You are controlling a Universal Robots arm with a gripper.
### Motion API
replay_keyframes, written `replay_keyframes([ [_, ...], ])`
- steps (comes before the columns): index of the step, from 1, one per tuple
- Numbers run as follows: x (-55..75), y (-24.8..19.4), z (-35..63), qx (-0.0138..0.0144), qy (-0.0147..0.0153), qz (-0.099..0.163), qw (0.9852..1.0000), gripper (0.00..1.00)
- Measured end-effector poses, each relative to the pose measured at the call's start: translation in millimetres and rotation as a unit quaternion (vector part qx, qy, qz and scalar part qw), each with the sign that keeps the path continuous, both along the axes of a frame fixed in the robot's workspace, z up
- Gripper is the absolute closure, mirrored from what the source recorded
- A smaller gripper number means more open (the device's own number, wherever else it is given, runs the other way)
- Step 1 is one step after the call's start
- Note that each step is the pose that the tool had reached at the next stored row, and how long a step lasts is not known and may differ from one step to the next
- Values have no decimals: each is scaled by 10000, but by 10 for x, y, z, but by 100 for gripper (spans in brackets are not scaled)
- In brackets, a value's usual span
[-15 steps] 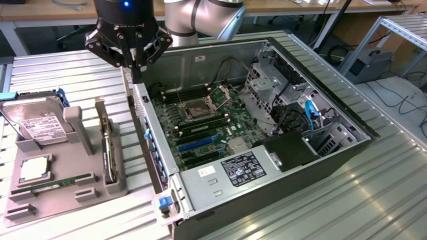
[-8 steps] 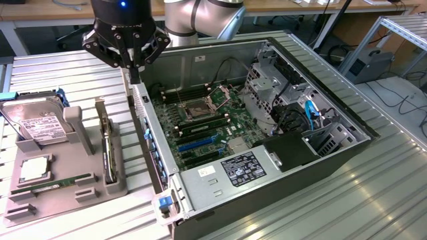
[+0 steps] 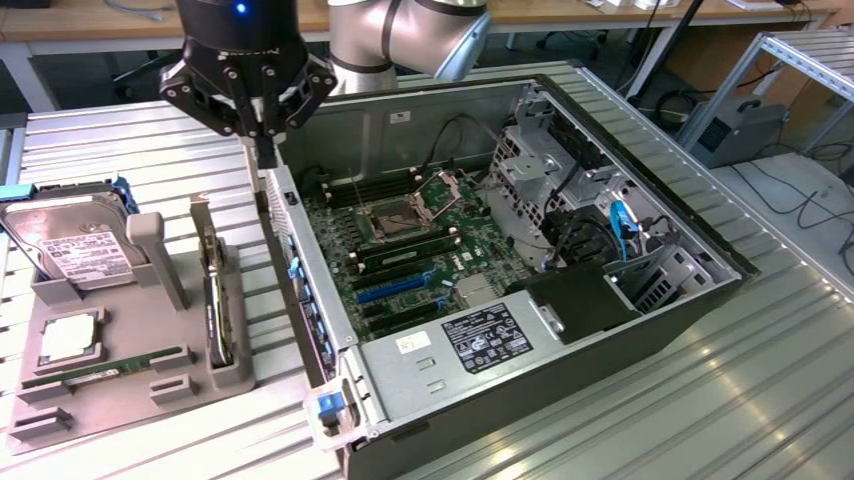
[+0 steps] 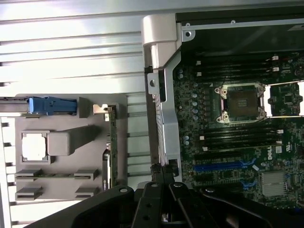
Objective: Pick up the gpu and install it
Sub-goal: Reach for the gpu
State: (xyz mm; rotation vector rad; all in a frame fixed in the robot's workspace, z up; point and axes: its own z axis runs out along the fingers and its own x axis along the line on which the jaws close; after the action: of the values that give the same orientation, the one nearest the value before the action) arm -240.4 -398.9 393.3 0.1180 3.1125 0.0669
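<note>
The gpu [image 3: 214, 305] stands on its edge in a slot of the grey holder [image 3: 174, 385], seen from above as a thin dark strip with its silver bracket at the far end. It appears in the wrist view as a narrow card [image 4: 113, 142]. My gripper [image 3: 268, 152] hangs above the rim of the open computer case [image 3: 441, 400], between the holder and the motherboard [image 3: 414, 250]. Its fingers [image 4: 161, 173] are shut with nothing between them. The gpu is apart from the gripper, toward the exterior view's left and nearer the camera.
On the holder also sit a silver hard drive [image 3: 74, 245], a processor [image 3: 67, 340] and a green memory stick [image 3: 114, 368]. Inside the case are the open processor socket [image 4: 242, 102], blue expansion slots [image 4: 221, 166], a drive cage [image 3: 547, 170] and cables.
</note>
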Motion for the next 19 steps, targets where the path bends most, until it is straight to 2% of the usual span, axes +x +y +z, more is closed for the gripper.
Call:
replay_keyframes([
  [19,-83,0,0,-2,0,0,10000,89],
])
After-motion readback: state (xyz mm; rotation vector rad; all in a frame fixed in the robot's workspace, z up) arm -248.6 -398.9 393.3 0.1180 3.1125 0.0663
